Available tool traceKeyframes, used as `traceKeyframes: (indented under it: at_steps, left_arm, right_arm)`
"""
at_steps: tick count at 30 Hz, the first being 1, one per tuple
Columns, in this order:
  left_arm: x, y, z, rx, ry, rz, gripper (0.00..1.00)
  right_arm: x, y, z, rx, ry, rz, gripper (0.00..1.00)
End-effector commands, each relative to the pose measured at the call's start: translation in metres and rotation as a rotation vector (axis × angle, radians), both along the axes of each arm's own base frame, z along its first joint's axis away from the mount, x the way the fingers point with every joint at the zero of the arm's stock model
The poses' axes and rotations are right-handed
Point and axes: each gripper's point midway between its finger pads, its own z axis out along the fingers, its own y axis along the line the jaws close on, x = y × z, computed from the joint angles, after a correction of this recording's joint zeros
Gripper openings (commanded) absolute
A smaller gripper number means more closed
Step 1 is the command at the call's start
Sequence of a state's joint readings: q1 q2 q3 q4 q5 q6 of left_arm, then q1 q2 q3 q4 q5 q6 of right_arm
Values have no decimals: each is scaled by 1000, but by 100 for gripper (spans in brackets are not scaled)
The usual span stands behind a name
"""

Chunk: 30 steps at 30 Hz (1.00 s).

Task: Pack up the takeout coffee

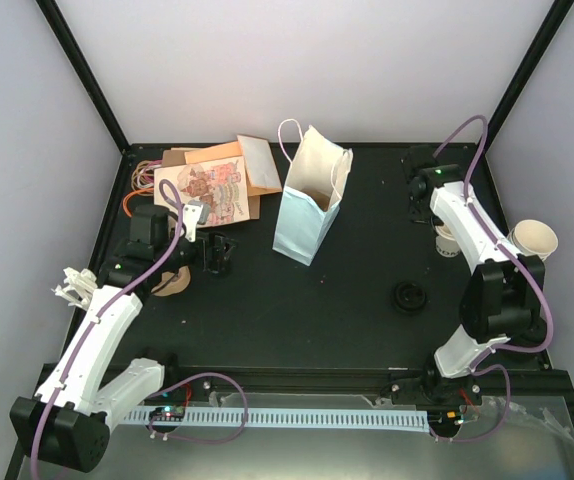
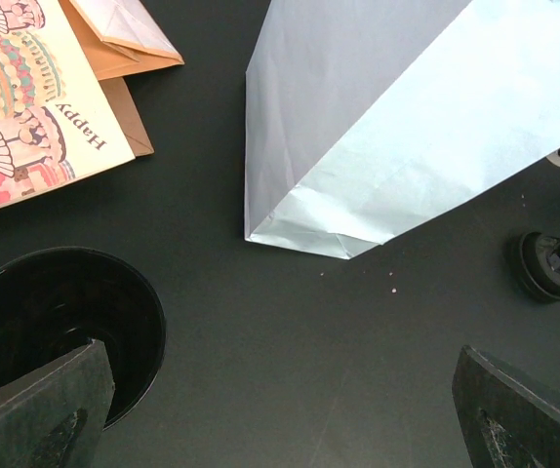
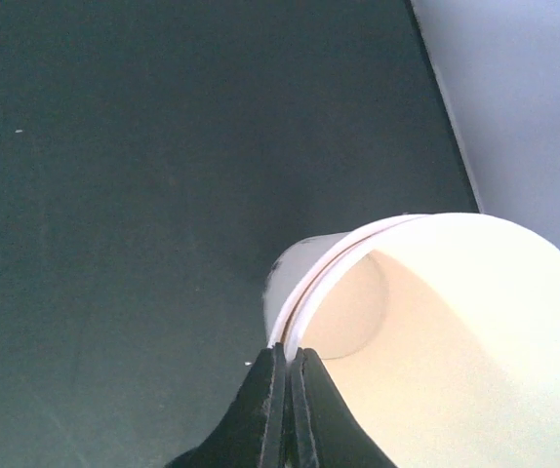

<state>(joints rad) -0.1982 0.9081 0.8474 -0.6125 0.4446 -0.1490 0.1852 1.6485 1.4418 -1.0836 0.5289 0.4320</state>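
paper bag [image 1: 302,215], greeting card [image 1: 212,190], lidless cream cup [image 3: 456,341]

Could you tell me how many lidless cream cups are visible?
2: first cup, tilted near the right wall; second cup, partly hidden under the right arm. More may be nested or hidden.

Illumination: bright, even and diffuse, from overhead. The black worktop [image 1: 317,310] was matte, without glare; shadows were soft and faint. Left wrist view: the paper bag [image 2: 407,107] ahead of the left tool [image 2: 280,400] was sharp, its upper face nearly washed out; the fingers [image 2: 36,409] were dark and blurred. Right wrist view: the cream cup [image 3: 456,370] just beyond the right tool [image 3: 288,359] was overexposed and soft-edged.
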Motion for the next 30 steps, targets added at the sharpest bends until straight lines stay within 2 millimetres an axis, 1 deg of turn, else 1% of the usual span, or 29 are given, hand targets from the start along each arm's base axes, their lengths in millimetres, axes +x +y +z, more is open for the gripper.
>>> traceKeyframes:
  at_steps: [1,2,3,4,5,6,7,8,9,10,11,13,14,15,16,17,18,19,20,21,22,23,24,25,26,27,28,29,30]
  left_arm:
    - [0,-2,9,3,-46,-12,98]
    - [0,-1,9,3,-46,-12,98]
    - [0,-1,9,3,-45,-11,98]
    - [0,-1,9,3,-44,-11,98]
    - [0,-1,9,4,-47,-10,98]
    - [0,-1,9,4,-46,-10,98]
    - [0,-1,8,5,-45,-9,98]
    - [0,-1,8,4,-44,-11,98]
    - [0,-1,9,4,-47,-10,98]
    - [0,-1,9,5,-47,-10,98]
    - [0,-1,9,4,-48,-10,98]
    - [0,-1,9,3,-47,-10,98]
    - [0,-1,9,4,-47,-9,98]
    - [0,-1,8,4,-46,-10,98]
    - [0,-1,9,3,-48,-10,98]
    - [0,-1,9,2,-47,-10,98]
    - [0,-1,9,2,-47,-10,98]
    - [0,-1,9,1,-46,-11,98]
    - [0,-2,9,1,-47,-12,98]
    - [0,-1,9,2,-47,-11,98]
    - [0,-1,8,2,-45,-11,98]
    - [0,-1,9,3,-46,-10,98]
    - [0,-1,9,3,-47,-10,98]
    - [0,-1,9,2,-47,-10,98]
    - [0,-1,9,2,-47,-10,98]
    - [0,-1,8,3,-47,-9,98]
    - [0,-1,9,3,-47,-8,98]
    - [0,-1,9,3,-47,-8,98]
    - [0,-1,9,4,-47,-8,98]
  right_arm:
    - [6,14,-1,74,-28,43,1]
    - [8,19,-3,112,-42,62,1]
    - [5,11,1,67,-53,28,1]
    - [3,8,3,33,-49,15,1]
    - [4,12,0,52,-36,43,1]
    - [3,7,0,23,-28,30,1]
    - [0,0,4,-40,-20,-2,1]
    - [0,2,0,-35,-3,11,1]
    - [3,14,-7,43,6,57,1]
    - [3,13,-6,40,-7,51,1]
    - [-1,9,-3,-6,-17,22,1]
    - [2,20,-12,64,-8,73,1]
    - [1,12,-8,6,-21,32,1]
    - [-2,11,-9,-23,2,30,1]
    - [1,22,-17,41,23,79,1]
    - [2,25,-19,74,25,81,1]
    - [-1,14,-14,4,15,32,1]
    - [-1,16,-12,-16,12,36,1]
    - [2,32,-20,81,22,101,1]
    - [2,32,-20,102,13,92,1]
    - [-1,21,-13,25,-7,42,1]
    - [0,27,-13,27,-7,65,1]
    - [3,39,-20,107,6,126,1]
    - [-1,29,-18,71,8,82,1]
    - [-4,18,-11,-24,0,29,1]
    - [-2,26,-16,-15,19,76,1]
    - [-1,37,-25,67,41,121,1]
    - [-5,27,-21,27,33,66,1]
    - [-7,21,-15,-58,18,42,1]
